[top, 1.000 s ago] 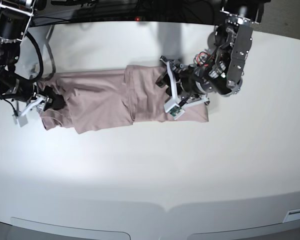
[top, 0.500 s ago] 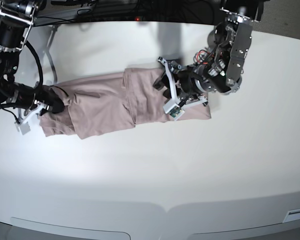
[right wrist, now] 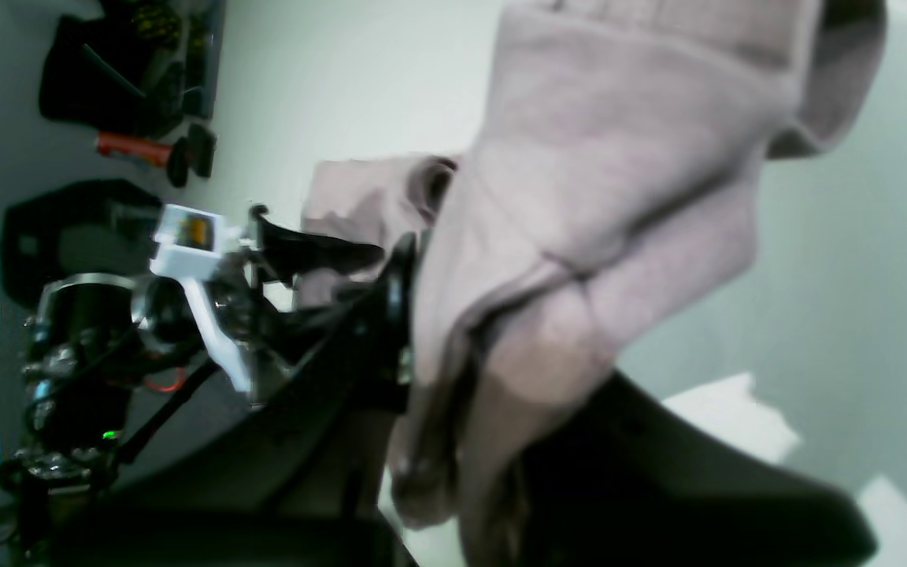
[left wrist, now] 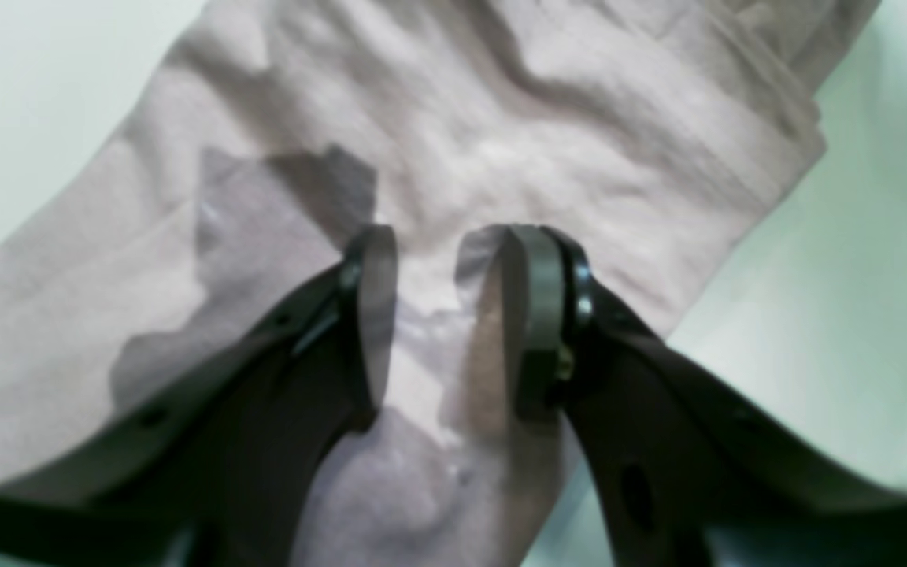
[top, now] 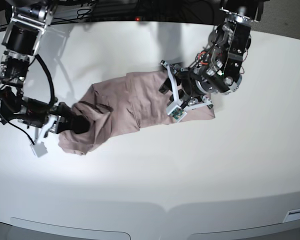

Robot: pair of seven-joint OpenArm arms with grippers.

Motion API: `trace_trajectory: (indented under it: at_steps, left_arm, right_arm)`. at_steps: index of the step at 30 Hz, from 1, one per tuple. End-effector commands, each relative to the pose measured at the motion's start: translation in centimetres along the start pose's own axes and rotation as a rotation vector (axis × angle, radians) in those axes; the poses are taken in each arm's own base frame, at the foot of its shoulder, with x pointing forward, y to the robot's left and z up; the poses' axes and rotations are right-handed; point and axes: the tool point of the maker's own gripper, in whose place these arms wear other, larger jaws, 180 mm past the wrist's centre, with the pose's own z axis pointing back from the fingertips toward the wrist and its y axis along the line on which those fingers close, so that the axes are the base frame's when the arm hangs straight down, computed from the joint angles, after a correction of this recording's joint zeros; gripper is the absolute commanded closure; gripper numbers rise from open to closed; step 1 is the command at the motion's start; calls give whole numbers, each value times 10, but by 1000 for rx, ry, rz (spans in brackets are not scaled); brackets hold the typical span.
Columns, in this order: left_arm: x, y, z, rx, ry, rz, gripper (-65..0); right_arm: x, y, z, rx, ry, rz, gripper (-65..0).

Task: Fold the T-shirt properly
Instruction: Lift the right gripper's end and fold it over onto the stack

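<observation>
mauve-pink cloth now bunches at the left of the base view, where a second ago it lay flat and stretched out. my right gripper [top: 72,123] has clamped down on the end of the t-shirt [top: 125,102]; in the right wrist view the fabric is pinched between my jaws and drapes up and away from them. that end has lifted and swung down and slightly right in the frame, and the whole strip has turned slightly on the white table [top: 190,170].

my left gripper [left wrist: 438,315] sits over the other end, near the upper right of the base view, its 2 fingers [left wrist: 536,307] parted and hovering above the cloth without closing on any fold.

i judge the grasp is made, so i can carry this end across for the next fold while the left one hovers over the rest.
</observation>
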Motion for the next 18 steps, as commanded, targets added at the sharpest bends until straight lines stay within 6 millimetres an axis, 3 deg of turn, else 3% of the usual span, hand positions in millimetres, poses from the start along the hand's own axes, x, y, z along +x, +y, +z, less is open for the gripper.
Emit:
trace_trajectory:
  at_steps: [1,7,18]
  left_arm:
    - [17,3,3,7,-48,-8,-215]
    - [19,3,3,7,-61,-8,-215]
    - [20,3,3,5,-64,-6,-215]
  right_arm:
    - [23,15,3,32,-67,58,0]
    - [30,57,-24,131,-129,92,0]
    - [3,135,-94,365,-33,96,0]
